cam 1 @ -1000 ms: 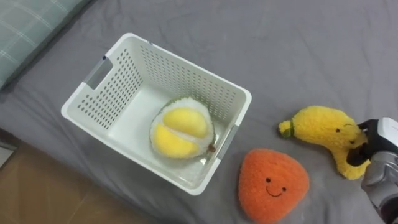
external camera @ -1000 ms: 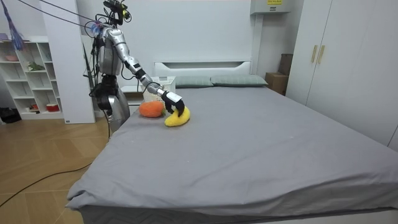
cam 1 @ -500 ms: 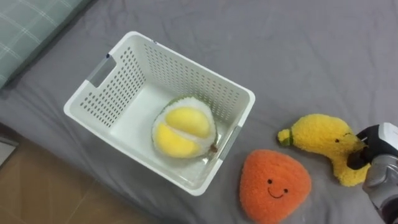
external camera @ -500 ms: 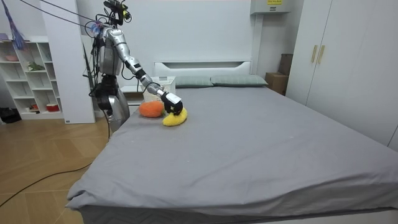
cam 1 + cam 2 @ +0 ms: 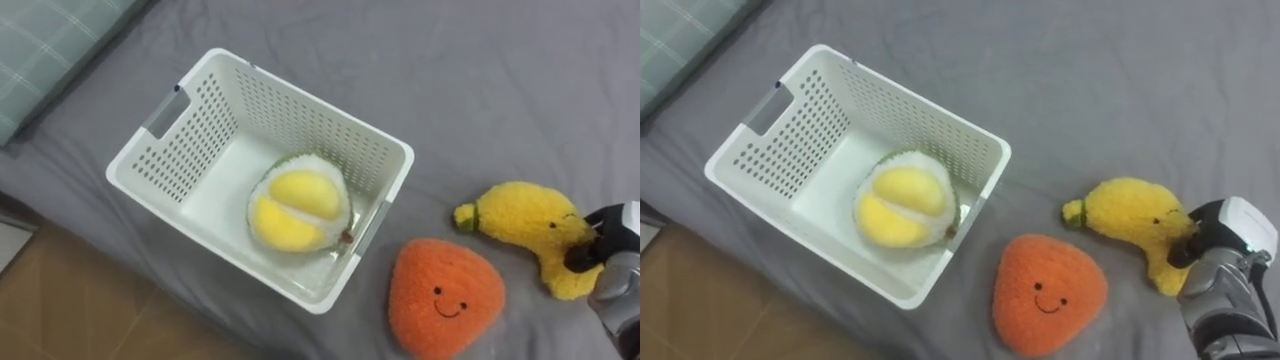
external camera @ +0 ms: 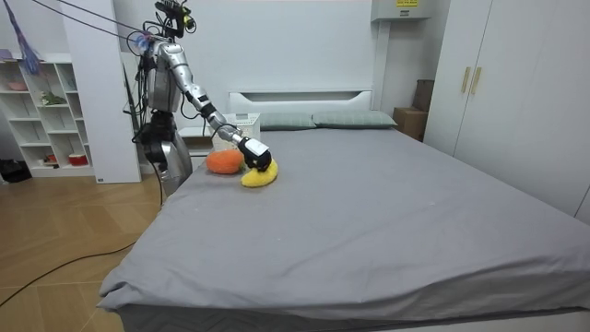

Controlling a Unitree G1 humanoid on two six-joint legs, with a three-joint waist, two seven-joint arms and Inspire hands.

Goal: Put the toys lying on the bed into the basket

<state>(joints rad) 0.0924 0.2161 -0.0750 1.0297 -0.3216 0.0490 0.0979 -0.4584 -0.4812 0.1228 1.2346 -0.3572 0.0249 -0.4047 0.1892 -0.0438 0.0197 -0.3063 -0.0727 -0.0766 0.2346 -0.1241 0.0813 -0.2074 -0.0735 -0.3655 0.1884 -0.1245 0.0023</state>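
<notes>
1. Bed (image 5: pixel 480 80): grey cover. I saw the robot standing at its side, on the room view's left near the head end, with one arm reaching out over the cover.
2. Basket (image 5: pixel 190 125): white, perforated, a slot handle at each short end. It sat on the bed close to the edge, with wooden floor (image 5: pixel 60 310) showing past that edge.
3. Durian toy (image 5: pixel 298 210): round, yellow with a green rim. It lay inside the basket, against the wall nearest the other toys.
4. Orange toy (image 5: pixel 445 300): plush, rounded triangle with a smiling face. It lay on the cover just outside the basket's near corner, not collected.
5. Banana toy (image 5: pixel 520 225): yellow plush with a green stem tip pointing toward the basket. It lay on the cover beside the orange toy, not collected.
6. Right hand (image 5: pixel 1225 265): it lay against the banana's end farthest from the basket, and a dark part of it touched the plush. I could not tell whether it was closed on the toy or merely resting there.
7. Pillow (image 5: pixel 50 50): checked, pale green, at the corner beyond the basket.
</notes>
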